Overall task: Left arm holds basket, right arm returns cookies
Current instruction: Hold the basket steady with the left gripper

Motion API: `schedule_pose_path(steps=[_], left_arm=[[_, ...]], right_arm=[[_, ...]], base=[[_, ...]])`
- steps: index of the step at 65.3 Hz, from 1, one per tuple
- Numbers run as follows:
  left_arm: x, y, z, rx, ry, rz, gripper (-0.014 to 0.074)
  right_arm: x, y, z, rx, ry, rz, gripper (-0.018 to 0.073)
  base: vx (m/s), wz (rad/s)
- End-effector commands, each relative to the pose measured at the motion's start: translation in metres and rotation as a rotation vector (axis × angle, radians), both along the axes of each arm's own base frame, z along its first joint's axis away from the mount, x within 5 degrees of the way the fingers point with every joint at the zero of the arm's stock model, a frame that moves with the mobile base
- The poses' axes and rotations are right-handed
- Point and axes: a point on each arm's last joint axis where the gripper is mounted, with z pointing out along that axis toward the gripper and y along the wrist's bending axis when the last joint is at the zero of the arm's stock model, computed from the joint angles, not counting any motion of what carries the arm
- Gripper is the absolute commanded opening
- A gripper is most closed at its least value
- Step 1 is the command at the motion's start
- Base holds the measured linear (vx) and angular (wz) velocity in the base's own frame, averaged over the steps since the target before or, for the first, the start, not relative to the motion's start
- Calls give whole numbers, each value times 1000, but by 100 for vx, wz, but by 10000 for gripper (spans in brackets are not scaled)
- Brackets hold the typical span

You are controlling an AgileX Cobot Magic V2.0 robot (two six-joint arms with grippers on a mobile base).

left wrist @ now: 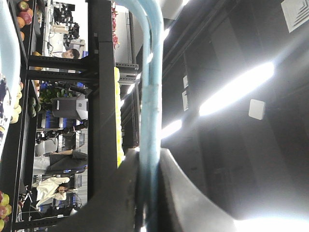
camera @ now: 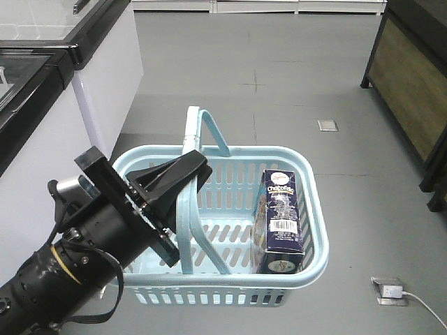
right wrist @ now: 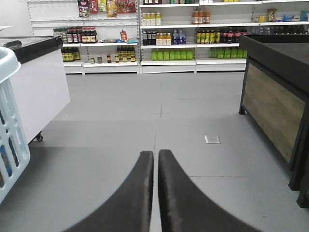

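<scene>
Light blue plastic shopping basket (camera: 237, 151) with slotted sides fills the middle of the front view, over a grey floor (camera: 293, 84). Its near hoop handle (camera: 184, 230) is clamped between the wide black wedge-shaped left fingers (camera: 171, 178) of the thick black left arm (camera: 77, 258), which carries a yellow ring and reaches in from the lower left. The left wrist view shows the same grip: the pale blue handle (left wrist: 153, 96) runs straight down into the narrow gap between the two dark fingers (left wrist: 183, 203), touching both. The far handle (camera: 209, 129) stands raised above the back rim. Inside the basket, against its right wall, a tall dark navy cookie carton (camera: 281, 216) stands upright, with its barcode and white oval logo facing the camera. The right wrist view shows the black right fingers (right wrist: 140, 193) drawn almost together, only a thin slit between them, holding nothing. The basket's slotted side (right wrist: 9, 121) shows at that view's left edge, apart from them. Stocked shelves (right wrist: 164, 48) line the far wall, a white chest freezer (camera: 105, 70) stands to the left, and a dark wooden cabinet (camera: 408, 91) stands to the right.
</scene>
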Motion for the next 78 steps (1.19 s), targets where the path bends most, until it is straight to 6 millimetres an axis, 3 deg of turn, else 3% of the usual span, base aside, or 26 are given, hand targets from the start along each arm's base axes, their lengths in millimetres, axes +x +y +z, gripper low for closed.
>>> schedule_pose_path(steps=[1,78], left_arm=[[-6,4,30,-152,-148,-7,-3],[-6,4,30,-152,-149,-8,-3]], right_arm=[[0,0,1,-12,-67,-2,-6],[0,0,1,-12,-67,-2,-6]], base=[[0,0],[2,0]])
